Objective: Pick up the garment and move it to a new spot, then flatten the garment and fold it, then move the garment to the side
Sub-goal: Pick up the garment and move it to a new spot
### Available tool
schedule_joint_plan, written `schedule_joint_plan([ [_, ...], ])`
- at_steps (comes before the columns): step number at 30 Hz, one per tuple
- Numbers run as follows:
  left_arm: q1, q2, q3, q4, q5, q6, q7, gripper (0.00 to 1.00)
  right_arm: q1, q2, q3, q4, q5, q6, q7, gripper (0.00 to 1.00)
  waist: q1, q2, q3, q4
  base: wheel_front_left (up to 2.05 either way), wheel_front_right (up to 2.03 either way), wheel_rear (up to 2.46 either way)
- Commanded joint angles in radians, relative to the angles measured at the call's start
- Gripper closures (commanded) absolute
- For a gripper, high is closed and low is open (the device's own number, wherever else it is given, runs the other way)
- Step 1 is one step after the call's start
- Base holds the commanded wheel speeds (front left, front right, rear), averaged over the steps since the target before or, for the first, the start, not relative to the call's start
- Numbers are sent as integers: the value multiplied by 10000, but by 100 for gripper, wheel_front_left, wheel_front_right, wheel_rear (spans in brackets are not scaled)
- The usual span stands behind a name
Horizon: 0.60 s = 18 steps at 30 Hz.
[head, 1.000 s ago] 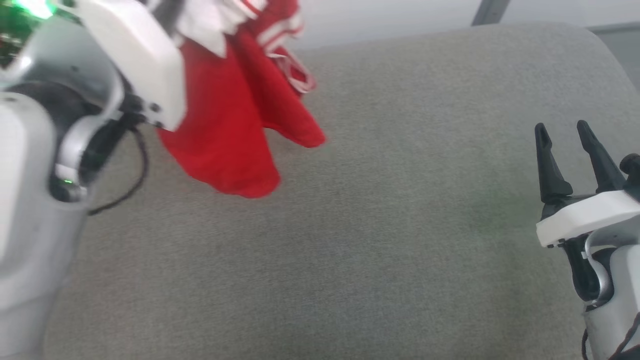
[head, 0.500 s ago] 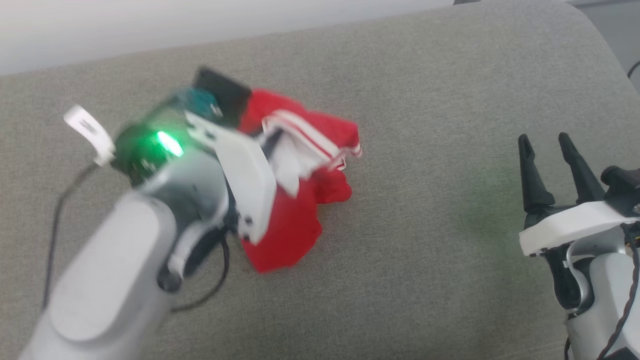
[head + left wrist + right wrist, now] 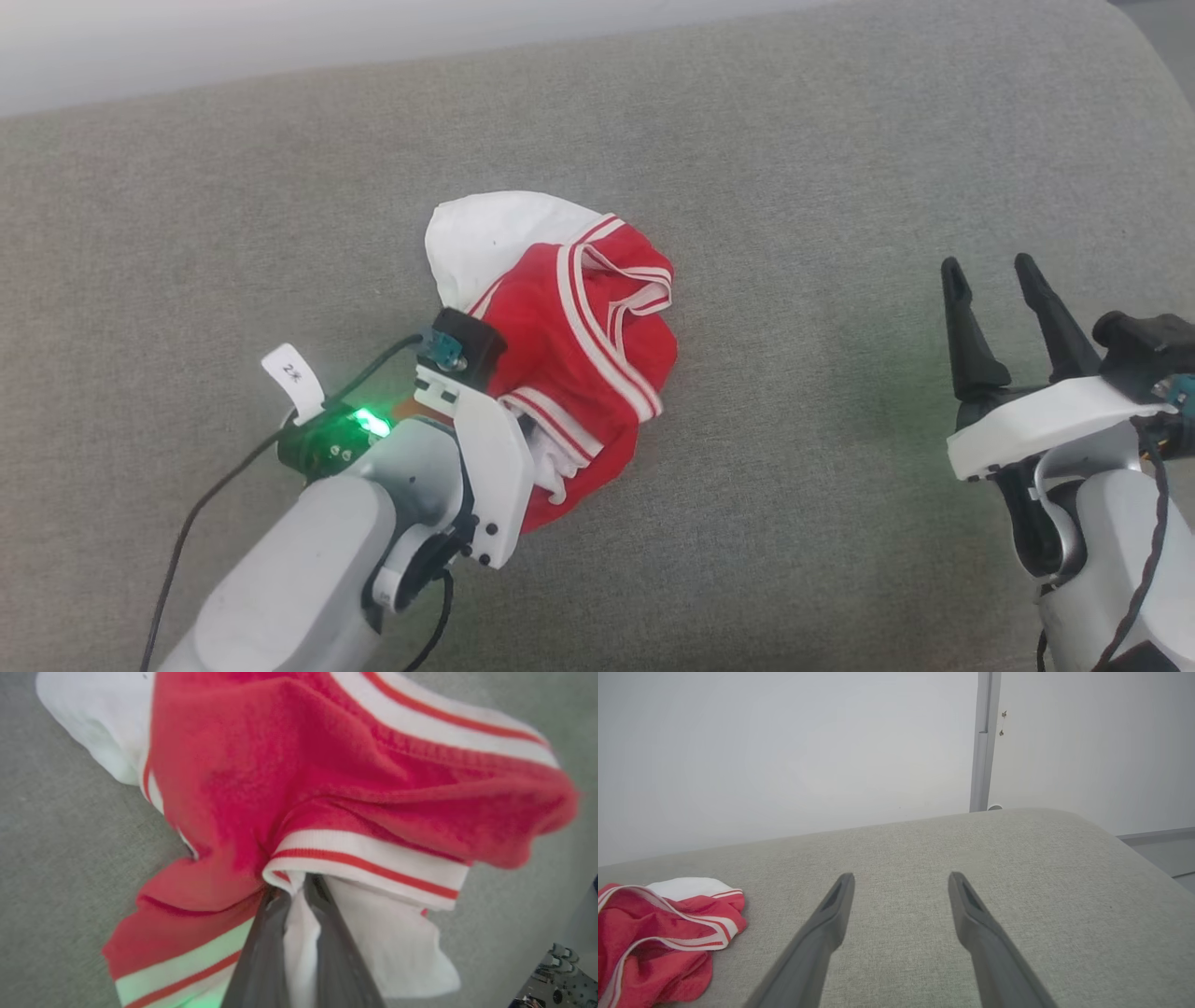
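Observation:
The garment (image 3: 579, 345) is a crumpled red heap with white striped trim and one white sleeve, lying on the grey cushion (image 3: 794, 140) near its middle. My left gripper (image 3: 299, 891) is shut on a fold of its white fabric and trim at the heap's near side. In the head view the left wrist housing (image 3: 485, 467) covers those fingers. The garment (image 3: 327, 765) bunches just beyond the fingers. My right gripper (image 3: 988, 266) hovers open and empty at the right, well apart from the cloth. From the right gripper (image 3: 901, 877), the garment (image 3: 658, 938) lies far left.
The grey cushion (image 3: 1017, 882) curves down at its right and far edges. A white wall and a grey post (image 3: 983, 742) stand behind it. A black cable and a paper tag (image 3: 294, 373) hang off my left arm.
The head camera has tilted down. My left arm has lowered the garment from hanging in the air onto the cushion, where it now lies in a heap, still gripped. The right gripper stays open.

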Motion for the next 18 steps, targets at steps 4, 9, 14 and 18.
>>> schedule_joint_plan([
  [4, 138, -172, -226, 910, 52, -211, -248, 100, -173, -9, 87, 76, 19, 4, -91, 0, 0, 0, 4, 56, 0, 0, 0],
  [9, 59, -483, -465, 1906, -78, -545, -549, 100, -207, -60, 163, 179, 22, 4, -71, 0, 0, 0, -81, 135, 0, 0, 0],
  [14, -44, -722, -413, 2392, -288, -802, -889, 0, -87, -158, 178, 254, 27, 4, -44, 0, 0, 0, -402, 288, 0, 0, 0],
  [18, -94, -685, -229, 2319, -407, -822, -1100, 0, 78, -220, 205, 308, 25, 4, 2, 0, 0, 0, -803, 449, 0, 0, 0],
])
